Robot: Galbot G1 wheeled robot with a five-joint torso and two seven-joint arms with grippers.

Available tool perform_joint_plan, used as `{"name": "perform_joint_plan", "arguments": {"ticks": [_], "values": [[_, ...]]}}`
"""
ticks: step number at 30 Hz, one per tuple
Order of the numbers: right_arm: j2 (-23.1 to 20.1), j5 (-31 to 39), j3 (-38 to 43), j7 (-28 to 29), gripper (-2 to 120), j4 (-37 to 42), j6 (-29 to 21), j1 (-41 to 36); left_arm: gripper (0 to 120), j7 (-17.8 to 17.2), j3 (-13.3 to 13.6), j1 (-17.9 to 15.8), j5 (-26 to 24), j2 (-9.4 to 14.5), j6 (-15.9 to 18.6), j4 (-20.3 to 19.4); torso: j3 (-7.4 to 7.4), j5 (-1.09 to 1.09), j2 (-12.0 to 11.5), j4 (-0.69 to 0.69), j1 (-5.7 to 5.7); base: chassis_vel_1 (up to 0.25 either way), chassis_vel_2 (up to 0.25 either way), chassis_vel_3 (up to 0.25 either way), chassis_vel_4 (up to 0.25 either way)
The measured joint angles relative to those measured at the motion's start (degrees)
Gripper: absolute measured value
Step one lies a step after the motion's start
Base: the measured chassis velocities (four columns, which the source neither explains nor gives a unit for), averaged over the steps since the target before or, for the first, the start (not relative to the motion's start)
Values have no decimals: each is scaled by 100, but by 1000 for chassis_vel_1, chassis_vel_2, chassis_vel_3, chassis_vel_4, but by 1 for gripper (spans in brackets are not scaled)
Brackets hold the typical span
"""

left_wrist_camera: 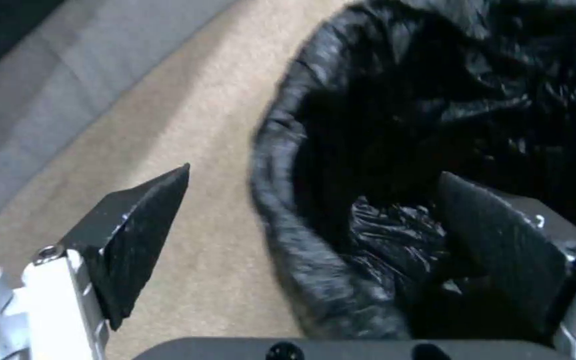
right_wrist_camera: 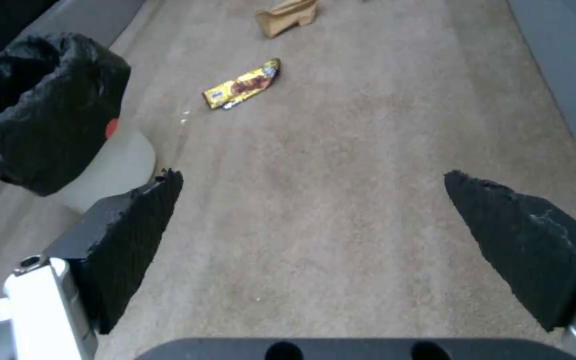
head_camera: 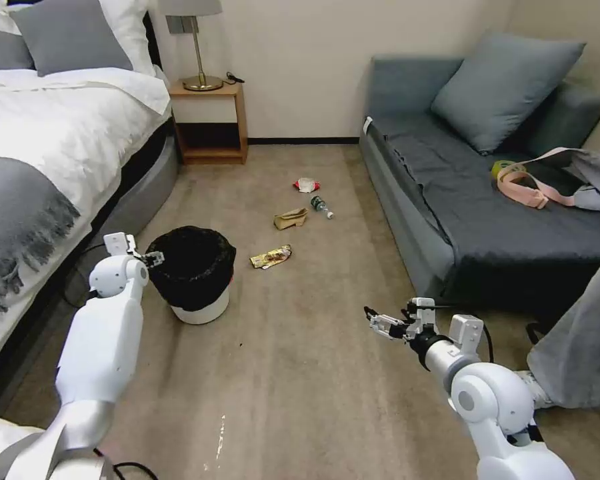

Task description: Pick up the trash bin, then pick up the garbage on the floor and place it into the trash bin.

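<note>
The trash bin (head_camera: 192, 275), white with a black bag over its rim, stands on the floor beside the bed. My left gripper (head_camera: 155, 259) is open at its left rim. In the left wrist view the left gripper (left_wrist_camera: 315, 175) straddles the bin's rim (left_wrist_camera: 281, 200), with one finger (left_wrist_camera: 135, 235) outside and the other inside the bag. The garbage lies beyond the bin: a yellow wrapper (head_camera: 271, 257), a brown paper bag (head_camera: 291, 218), a small bottle (head_camera: 322, 207) and a red-and-white packet (head_camera: 306, 185). My right gripper (head_camera: 380, 323) hangs open above bare floor, and the right gripper (right_wrist_camera: 313, 175) holds nothing. Ahead of it lie the wrapper (right_wrist_camera: 241, 85) and the bin (right_wrist_camera: 41, 110).
The bed (head_camera: 47, 153) borders the left, with a nightstand (head_camera: 210, 123) and lamp at the back. A grey sofa (head_camera: 487, 200) on the right carries a yellow tape roll with pink strap (head_camera: 507, 172). A person's leg (head_camera: 573, 347) is at the right edge. Open carpet lies between the two arms.
</note>
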Motion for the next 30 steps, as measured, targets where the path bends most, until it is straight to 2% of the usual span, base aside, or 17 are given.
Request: {"name": "perform_joint_plan", "arguments": {"ticks": [7,13,18,21,23,27,28,30], "values": [[4,-32,-58,-12,100,-62,1,41,99,85,-4,-241,384,-180,-59,496,0,0,0,-1,0,0,0,0,0],[-8,-31,-97,-15,100,-121,2,91,99,155,-47,-244,610,-167,-20,627,0,0,0,0,0,0,0,0,0],[-1,-9,-188,-15,100,-115,2,110,99,347,-98,-210,814,-132,-20,763,0,0,0,0,0,0,0,0,0],[5,137,-249,-6,100,32,2,78,87,588,-108,-182,979,-72,9,811,0,0,0,1,0,0,0,0,0],[7,159,-254,-3,100,55,2,73,84,602,-111,-185,982,-71,15,824,0,1,0,1,0,0,0,0,0],[24,277,-311,5,100,209,2,37,64,643,-135,-198,980,-84,49,916,0,0,0,0,0,0,0,0,0],[24,277,-311,5,100,209,2,37,64,643,-135,-198,980,-84,49,916,0,0,0,0,0,0,0,0,0],[33,279,-340,6,100,215,2,9,55,647,-147,-146,958,-89,47,902,-1,1,0,0,0,0,0,0,0]]}}
